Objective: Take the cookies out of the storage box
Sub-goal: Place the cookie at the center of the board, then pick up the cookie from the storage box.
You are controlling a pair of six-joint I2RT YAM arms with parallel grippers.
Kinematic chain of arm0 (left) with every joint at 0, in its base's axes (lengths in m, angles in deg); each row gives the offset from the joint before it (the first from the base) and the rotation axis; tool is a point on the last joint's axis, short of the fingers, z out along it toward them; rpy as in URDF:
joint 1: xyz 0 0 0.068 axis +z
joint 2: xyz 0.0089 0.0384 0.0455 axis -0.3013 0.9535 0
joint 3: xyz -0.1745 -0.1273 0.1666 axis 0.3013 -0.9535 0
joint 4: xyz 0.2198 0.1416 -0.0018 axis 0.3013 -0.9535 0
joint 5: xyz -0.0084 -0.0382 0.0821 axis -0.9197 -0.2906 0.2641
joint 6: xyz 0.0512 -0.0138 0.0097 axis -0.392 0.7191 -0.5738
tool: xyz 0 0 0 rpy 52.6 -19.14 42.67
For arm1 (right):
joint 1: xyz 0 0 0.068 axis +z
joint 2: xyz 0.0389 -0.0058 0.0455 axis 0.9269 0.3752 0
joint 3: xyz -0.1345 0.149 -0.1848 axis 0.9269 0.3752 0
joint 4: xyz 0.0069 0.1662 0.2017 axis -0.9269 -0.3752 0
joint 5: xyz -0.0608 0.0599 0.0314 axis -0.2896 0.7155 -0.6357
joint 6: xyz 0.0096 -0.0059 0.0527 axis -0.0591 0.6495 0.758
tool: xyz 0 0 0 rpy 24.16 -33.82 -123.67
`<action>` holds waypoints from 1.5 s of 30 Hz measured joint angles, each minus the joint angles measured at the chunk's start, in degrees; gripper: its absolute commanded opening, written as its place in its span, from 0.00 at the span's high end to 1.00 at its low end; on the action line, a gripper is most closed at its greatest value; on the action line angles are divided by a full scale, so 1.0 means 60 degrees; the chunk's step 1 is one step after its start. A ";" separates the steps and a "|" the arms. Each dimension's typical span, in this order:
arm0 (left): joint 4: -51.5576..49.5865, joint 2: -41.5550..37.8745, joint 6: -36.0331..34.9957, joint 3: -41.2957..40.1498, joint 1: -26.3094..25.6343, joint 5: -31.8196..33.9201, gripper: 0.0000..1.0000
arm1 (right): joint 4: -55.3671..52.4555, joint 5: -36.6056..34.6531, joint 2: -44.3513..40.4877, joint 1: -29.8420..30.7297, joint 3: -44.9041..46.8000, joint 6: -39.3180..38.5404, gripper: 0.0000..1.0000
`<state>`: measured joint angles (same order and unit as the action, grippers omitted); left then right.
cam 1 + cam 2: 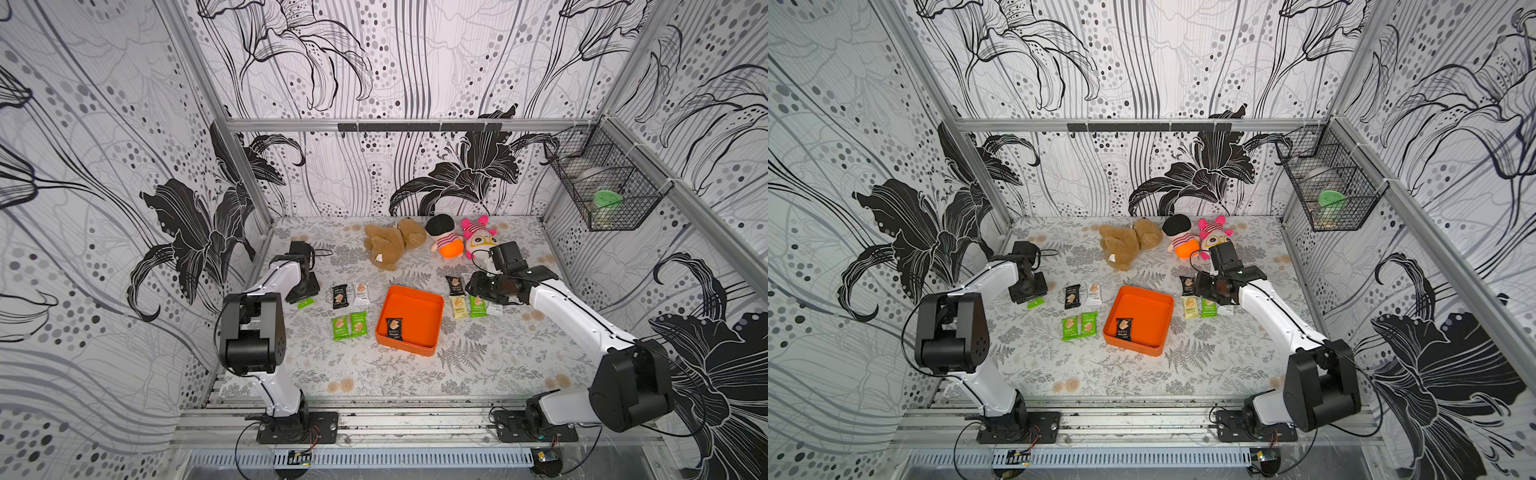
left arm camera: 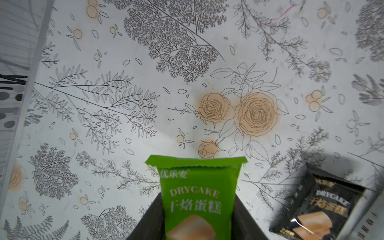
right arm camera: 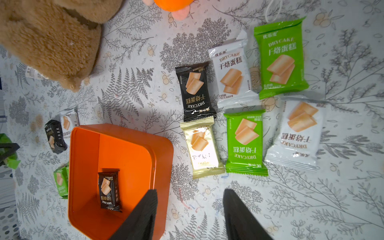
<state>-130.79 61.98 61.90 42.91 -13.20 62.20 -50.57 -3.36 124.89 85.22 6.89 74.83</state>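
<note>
Black sealed cookie packet (image 1: 394,328) in the shallow orange box (image 1: 432,300) lies inboard of my half-open, empty right gripper (image 3: 189,192), probably the nearer; my left gripper (image 2: 197,197) clamps a green sealed packet (image 2: 199,182).

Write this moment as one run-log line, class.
left end effector: shut on green packet | right end effector: open, empty | storage box: one black packet inside

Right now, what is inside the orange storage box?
One black cookie packet lies inside the storage box; the rest of its floor shows bare. Whatever is under the packet is covered.
</note>
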 measured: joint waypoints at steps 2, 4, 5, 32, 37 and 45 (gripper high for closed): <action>0.0168 0.0182 0.0000 0.0000 0.0007 -0.0044 0.55 | -0.0004 -0.0026 0.0000 0.0000 -0.0018 0.0036 0.43; 0.0353 0.0331 0.0004 0.0004 0.0011 -0.0091 0.55 | -0.0011 -0.0069 0.0000 0.0000 -0.0036 0.0066 0.43; 0.0419 0.0382 0.0007 0.0004 0.0018 -0.0113 0.55 | -0.0011 -0.0091 0.0000 0.0000 -0.0044 0.0066 0.43; 0.0670 0.0659 0.0109 0.0000 -0.0393 -0.0335 0.31 | -0.0499 -0.0630 -0.0025 0.0000 -0.0605 -0.0419 0.43; 0.0299 -0.0168 0.0419 0.0029 -0.1661 -0.0262 0.30 | -0.0452 -0.0652 -0.0200 0.0000 -0.0350 -0.0572 0.42; -0.0521 -0.1275 0.1577 0.0696 -0.4084 -0.0178 0.26 | 0.0000 -0.0470 -0.0474 0.0000 0.0197 -0.0780 0.42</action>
<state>-133.91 54.33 71.37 47.09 -37.70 61.13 -50.57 -6.18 122.05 85.22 8.07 70.15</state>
